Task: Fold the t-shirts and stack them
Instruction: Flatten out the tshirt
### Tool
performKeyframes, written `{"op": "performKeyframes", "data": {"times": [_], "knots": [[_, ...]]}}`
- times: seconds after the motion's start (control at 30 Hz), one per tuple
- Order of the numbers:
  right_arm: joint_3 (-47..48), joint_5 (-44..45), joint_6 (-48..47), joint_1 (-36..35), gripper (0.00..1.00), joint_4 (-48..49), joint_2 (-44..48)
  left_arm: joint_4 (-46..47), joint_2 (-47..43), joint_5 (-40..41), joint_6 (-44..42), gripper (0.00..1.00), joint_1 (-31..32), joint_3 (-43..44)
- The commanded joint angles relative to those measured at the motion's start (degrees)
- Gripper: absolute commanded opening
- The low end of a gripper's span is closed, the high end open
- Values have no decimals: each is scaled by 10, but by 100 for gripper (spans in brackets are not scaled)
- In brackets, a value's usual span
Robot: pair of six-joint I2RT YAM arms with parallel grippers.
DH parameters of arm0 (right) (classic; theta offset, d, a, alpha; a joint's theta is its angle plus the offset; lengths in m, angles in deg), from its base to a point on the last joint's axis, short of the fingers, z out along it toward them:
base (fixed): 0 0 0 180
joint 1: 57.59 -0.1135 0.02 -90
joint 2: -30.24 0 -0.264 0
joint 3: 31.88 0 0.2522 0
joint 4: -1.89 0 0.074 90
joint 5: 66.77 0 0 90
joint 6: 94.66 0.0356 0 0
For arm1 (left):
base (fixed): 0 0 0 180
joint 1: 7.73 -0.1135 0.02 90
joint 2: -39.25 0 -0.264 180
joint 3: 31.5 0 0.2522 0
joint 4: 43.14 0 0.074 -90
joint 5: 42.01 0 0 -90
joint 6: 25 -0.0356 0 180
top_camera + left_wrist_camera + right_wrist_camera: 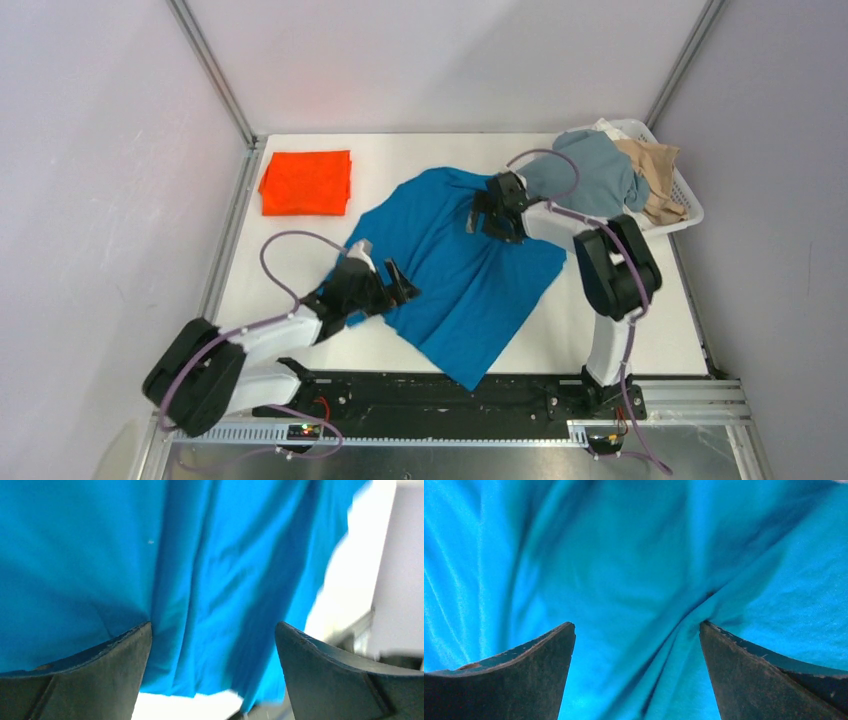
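The bright blue t-shirt (pixel 460 270) lies spread and wrinkled in the middle of the white table. My left gripper (pixel 395 285) is open over its left edge; the left wrist view shows blue cloth (pixel 210 580) between the spread fingers. My right gripper (pixel 497 222) is open over the shirt's upper right part; the right wrist view is filled with creased blue cloth (pixel 634 570). A folded orange-red t-shirt (pixel 306 182) lies at the back left. A grey-blue t-shirt (pixel 590 178) and a tan one (pixel 655 172) lie heaped in the basket.
A white slotted basket (pixel 688 208) stands at the back right corner. Metal frame posts and grey walls surround the table. A black rail (pixel 440 395) with the arm bases runs along the near edge, under the blue shirt's lower corner.
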Motion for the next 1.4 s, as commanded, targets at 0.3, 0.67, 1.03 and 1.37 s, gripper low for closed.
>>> {"op": "performKeyframes", "data": {"times": [0.3,0.67,1.03,1.37], "knots": [[218,-41,-103,-32,97,-71,-103,-56,67,-103,-20,100,238,100],[-25,-47,-93,-34,99,-51,141,-206,-21,13,-153,100,122,234],[-105,-64,-36,-42,99,-23,124,-204,202,-38,-219,100,-126,407],[-267,-30,19,18,99,-1,192,-204,347,-30,-210,100,-155,405]]}}
